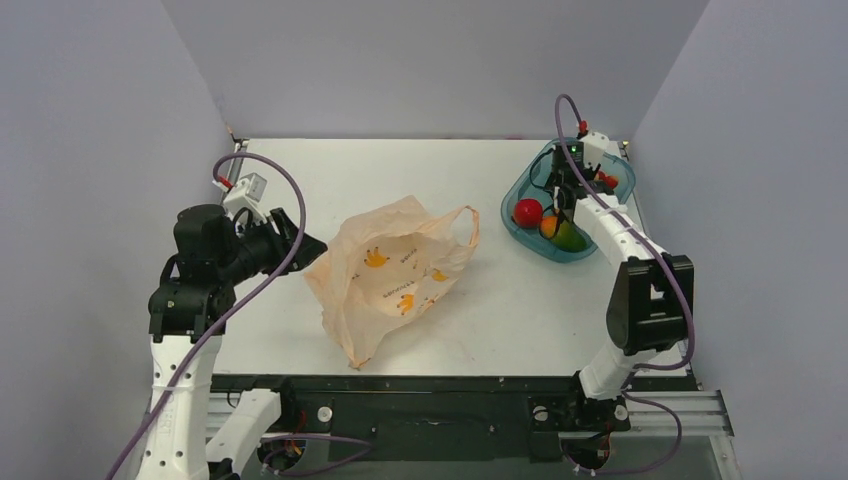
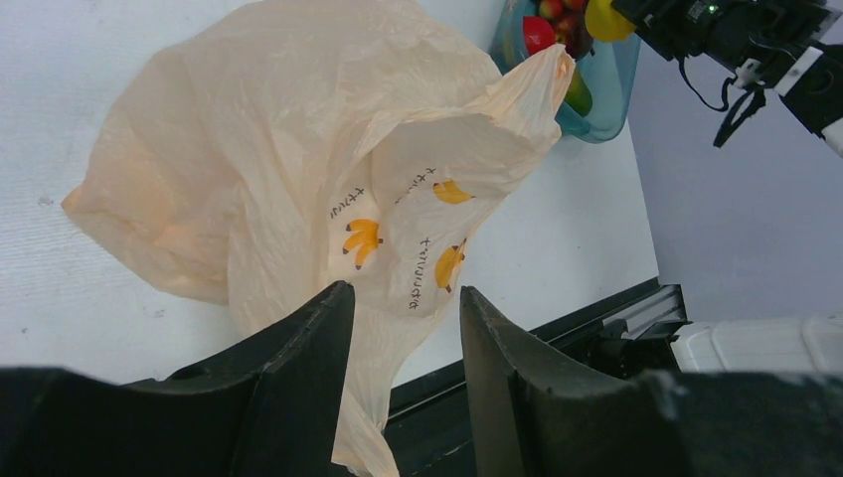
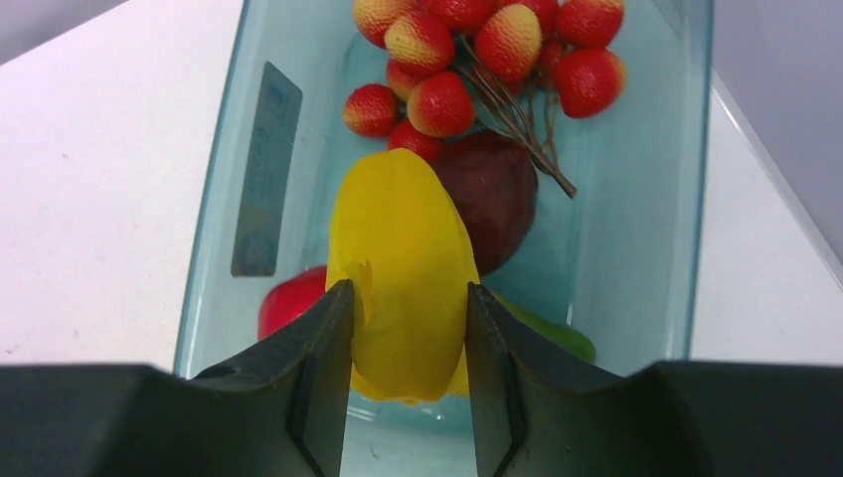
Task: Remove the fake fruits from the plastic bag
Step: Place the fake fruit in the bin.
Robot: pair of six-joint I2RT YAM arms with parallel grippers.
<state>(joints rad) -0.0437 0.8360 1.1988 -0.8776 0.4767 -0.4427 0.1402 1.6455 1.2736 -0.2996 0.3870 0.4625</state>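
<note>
Fruit sits clamped in the right hand [image 3: 408, 298]: its two dark fingers press on either side of a yellow-green fruit [image 3: 403, 229], which stands lengthwise between them. The hand holds it over the inside of the teal tub [image 1: 520, 228] at the far right of the bench [image 1: 300, 170]. Whether the fruit touches the tub floor cannot be told.

Four other fruits lie in the tub. A berry cluster [image 3: 477, 50], red with pale yellow tips on thin brown stems, fills the end farthest from the wrist camera. A maroon fruit [image 3: 502, 194] lies just beyond the held fruit, under the stems. A red ball [image 1: 528, 212] rests against the tub's left wall. An orange-green mango [image 1: 562, 236] lies at the near end, beside the ball.

The plastic bag [image 1: 395, 275] lies crumpled on the middle of the bench, well apart from the tub. It is pale orange with small yellow-orange printed marks. One loop handle points toward the tub, and a narrow tail trails toward the near edge.

The left hand [image 2: 403, 298] hovers at the bag's left side, tilted down toward it. Its fingers stand moderately apart with nothing gripped between them. A fold of the bag shows through the gap in the wrist view, but I cannot tell whether the fingers touch the plastic.
</note>
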